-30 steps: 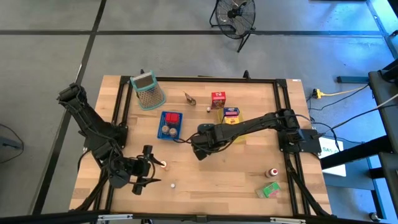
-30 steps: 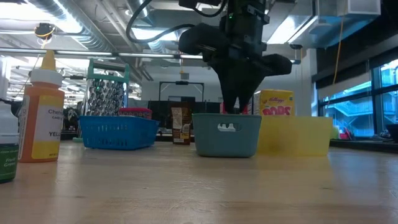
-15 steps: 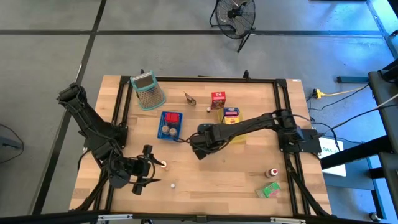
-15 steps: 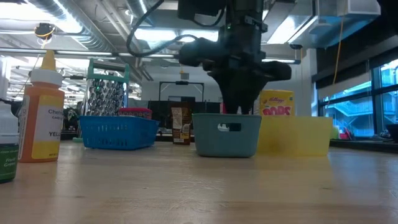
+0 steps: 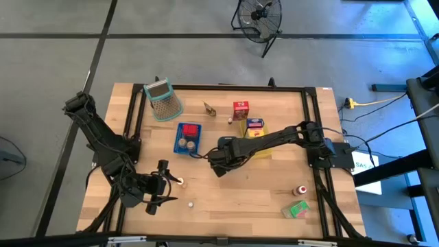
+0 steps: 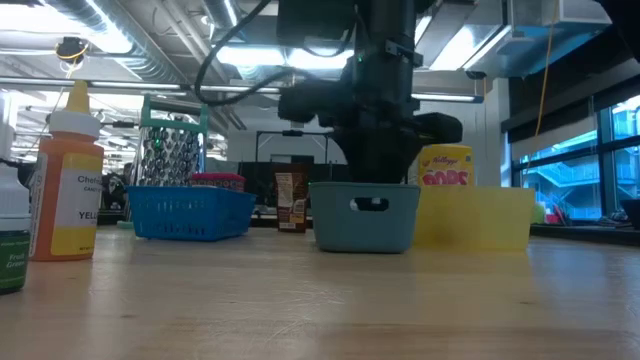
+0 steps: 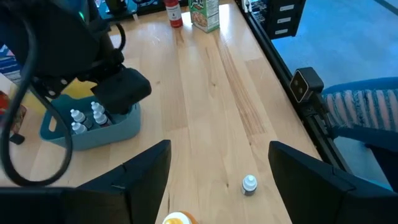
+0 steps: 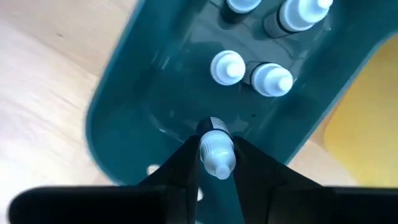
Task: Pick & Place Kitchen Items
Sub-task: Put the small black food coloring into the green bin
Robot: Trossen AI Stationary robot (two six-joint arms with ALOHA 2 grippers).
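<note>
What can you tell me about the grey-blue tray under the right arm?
The grey-blue tray is a small plastic bin with rounded corners and a handle slot in its end wall. It sits upright on the table, against the yellow tray. Several small white-capped bottles stand inside. The right gripper hangs over it, shut on another bottle.

Grey-blue tray (image 8: 118, 124), white-capped bottles (image 8: 227, 67); yellow tray (image 6: 490, 218); blue tray (image 6: 190, 212); red carton (image 5: 240, 110).
</note>
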